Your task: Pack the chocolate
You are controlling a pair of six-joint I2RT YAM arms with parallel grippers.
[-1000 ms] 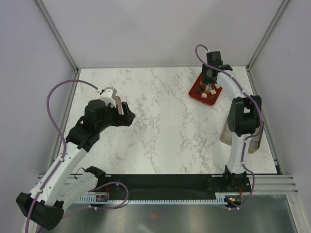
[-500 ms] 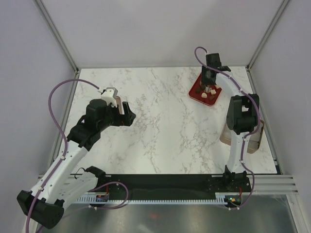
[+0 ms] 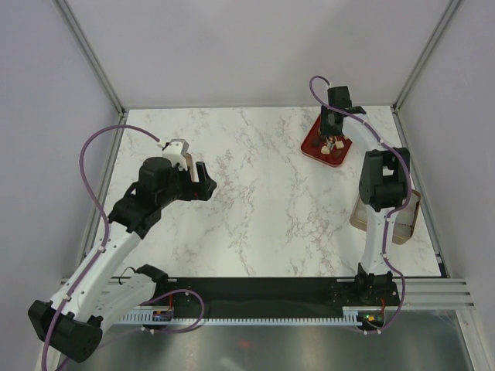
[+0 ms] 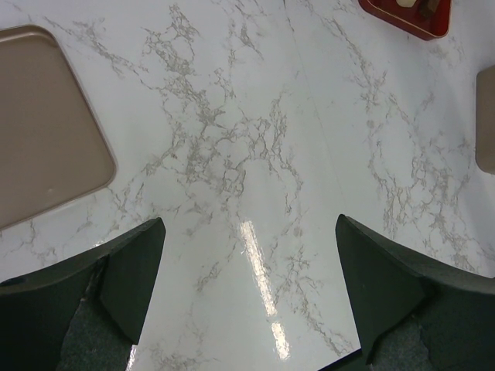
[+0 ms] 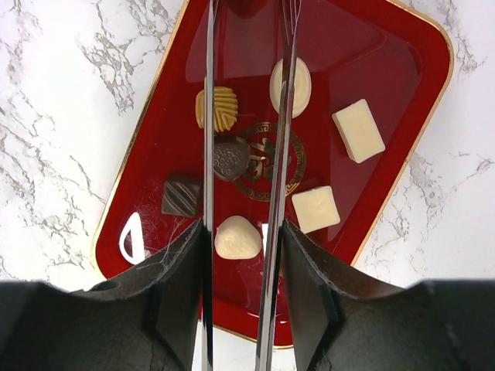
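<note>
Chocolate (image 5: 237, 238) lay in the red tray (image 5: 387, 62). Seven pieces were counted in the right wrist view, five cream or yellow and two dark brown, set around a gold emblem (image 5: 259, 151) with no legible writing. The right gripper (image 5: 247, 31) was over the tray with its thin fingers parted; one dark piece sat between them, contact undetermined. The left gripper (image 4: 251, 286) was spread wide above the marble table (image 4: 255, 116). The left wrist view showed a tan lid (image 4: 46, 124) beside it, largely hidden from above. The top and left wrist views showed the tan box (image 3: 414, 216) by the right arm.
</note>
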